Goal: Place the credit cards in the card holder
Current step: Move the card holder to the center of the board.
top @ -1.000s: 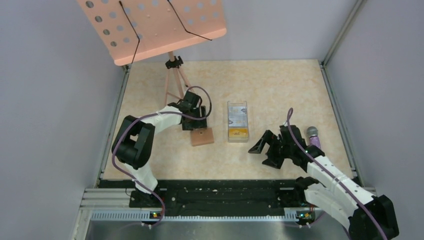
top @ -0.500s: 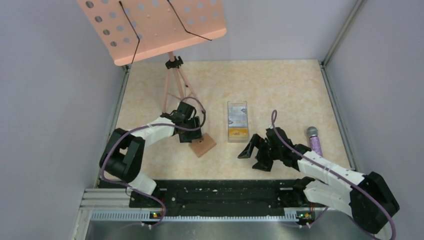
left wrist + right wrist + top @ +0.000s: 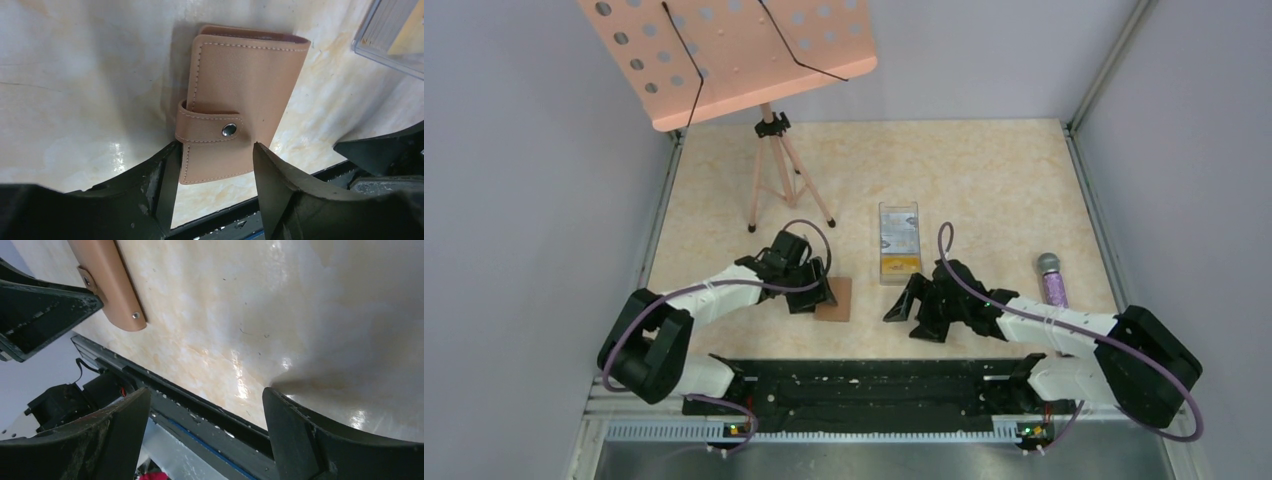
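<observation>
Top view: the card holder point(image 3: 837, 300) is seen closed and flat on the table point(image 3: 984, 170), near the front edge, at the tips of the L gripper point(image 3: 822, 294). The credit cards point(image 3: 899, 243) are stacked inside a clear box point(image 3: 899, 211) just right of and behind the holder, apart from it; a pale blue-grey face and a yellow-orange face are visible. The R gripper point(image 3: 912, 318) is held low just in front of the box w/ fingers spread and nothing between them. A purple mic point(image 3: 1054, 281) is laid near the right edge, and a pink music stand point(image 3: 724, 55) is set at the back left. L wrist view: the card holder point(image 3: 240, 90) is shown w/ the snap tab point(image 3: 209, 129) fastened. Its near end is between the L gripper point(image 3: 216, 160) fingers point(image 3: 167, 185), which are still closing. A corner of the clear box point(image 3: 400, 57) is seen top right. R wrist view: the R gripper point(image 3: 205, 395) is seen wide open over bare table by the front rail. The card holder point(image 3: 107, 280) is seen top left, w/ a L gripper finger point(image 3: 45, 310) beside it.
</observation>
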{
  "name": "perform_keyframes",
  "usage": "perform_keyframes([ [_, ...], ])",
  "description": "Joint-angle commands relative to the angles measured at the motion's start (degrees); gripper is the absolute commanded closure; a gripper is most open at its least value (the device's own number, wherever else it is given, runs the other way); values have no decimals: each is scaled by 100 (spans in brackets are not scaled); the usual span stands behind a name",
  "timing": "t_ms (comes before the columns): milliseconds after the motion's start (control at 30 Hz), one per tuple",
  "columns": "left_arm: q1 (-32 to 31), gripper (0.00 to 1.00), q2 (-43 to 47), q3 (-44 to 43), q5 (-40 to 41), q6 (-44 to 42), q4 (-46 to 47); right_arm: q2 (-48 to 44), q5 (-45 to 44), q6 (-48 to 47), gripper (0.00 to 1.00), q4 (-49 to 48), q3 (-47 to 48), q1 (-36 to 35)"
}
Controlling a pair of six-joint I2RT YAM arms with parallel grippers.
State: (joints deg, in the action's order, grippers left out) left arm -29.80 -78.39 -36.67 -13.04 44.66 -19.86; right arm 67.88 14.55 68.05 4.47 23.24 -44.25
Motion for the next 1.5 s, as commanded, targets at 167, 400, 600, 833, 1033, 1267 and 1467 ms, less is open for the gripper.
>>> perform_keyframes([
  [167, -556, 56, -434, -234, 70, -63, 104, -147, -378, 103, 20, -738, -173, -102],
  [400, -1298, 62, -807, -582, 268, -191, -194, -365, -526, -158, 21, -319, -59, -106],
  [600, -1872, 63, -859, -591, 314, -54, -206, -360, -493, -217, 21, -218, -49, -110],
  [833, -2126, 41, -337, -347, 342, 286, -49, -17, -227, -216, 27, -486, -75, -102],
  [1033, -1917, 24, 199, -219, 530, 368, -121, 349, -63, -189, 30, -917, -71, -104],
  [1267, -1066, 29, 54, 431, -451, 365, 1061, 697, -23, -225, 31, -1228, -28, -117],
  [1467, -782, 35, -516, 340, -961, 274, 1581, 1131, 213, -201, 31, -1789, -72, -117],
])
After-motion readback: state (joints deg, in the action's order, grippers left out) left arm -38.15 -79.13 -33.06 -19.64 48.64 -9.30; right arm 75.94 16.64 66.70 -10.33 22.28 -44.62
